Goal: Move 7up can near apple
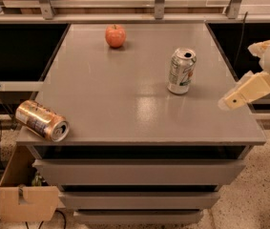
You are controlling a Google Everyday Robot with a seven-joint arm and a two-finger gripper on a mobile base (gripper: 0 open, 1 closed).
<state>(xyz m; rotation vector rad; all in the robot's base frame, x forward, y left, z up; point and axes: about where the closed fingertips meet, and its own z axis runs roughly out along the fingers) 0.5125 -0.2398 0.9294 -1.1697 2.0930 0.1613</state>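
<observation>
My gripper (229, 101), fully open, hangs over the table's (125, 94) right edge, the upright 7up can (181, 70) standing near on its left, well apart from the apple (115, 35).

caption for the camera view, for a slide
End effector at the right edge of the table, apart from the upright 7up can; apple at the far side, gold can lying front left.

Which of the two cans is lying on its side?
The gold-orange can, at the front-left corner of the table. The 7up can stands upright, nearer the gripper at the right edge.
</observation>
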